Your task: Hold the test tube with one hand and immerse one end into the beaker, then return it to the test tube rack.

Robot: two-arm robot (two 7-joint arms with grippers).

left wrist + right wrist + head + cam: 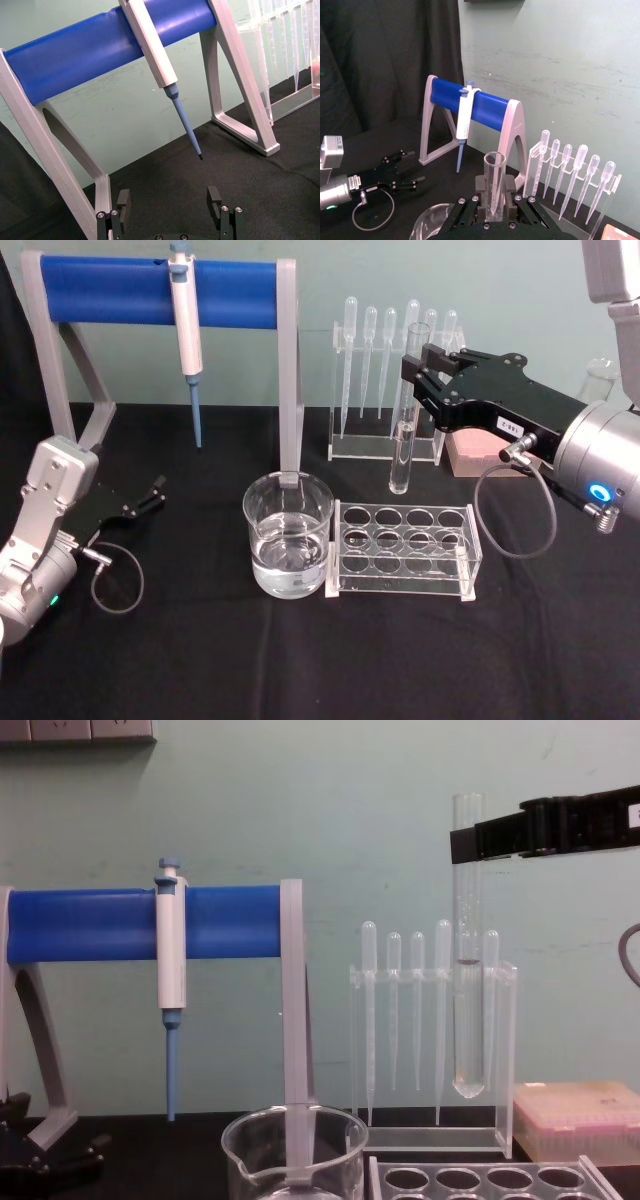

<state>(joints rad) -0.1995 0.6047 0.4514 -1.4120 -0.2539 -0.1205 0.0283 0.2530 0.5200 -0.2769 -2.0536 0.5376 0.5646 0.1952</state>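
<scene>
Black tablecloth (300, 660) underlies everything. Right gripper (416, 376) clamps the upright test tube (402, 455), one o'clock from the beaker (288, 535); left gripper (152, 492) idles, jaws spread, nine o'clock.

One clear glass test tube (403, 450). One glass beaker (262, 540). One clear test tube rack (400, 578) with eight holes, in two rows of four. Six bulb-topped plastic pipettes (580, 157), hanging in one clear stand (365, 448). One white-and-blue pipette (185, 310), hanging on one blue-barred stand (110, 290). One pink box (475, 452). Two black grippers: the left gripper (158, 492) and the right gripper (412, 375). One black-covered bench (300, 670).
</scene>
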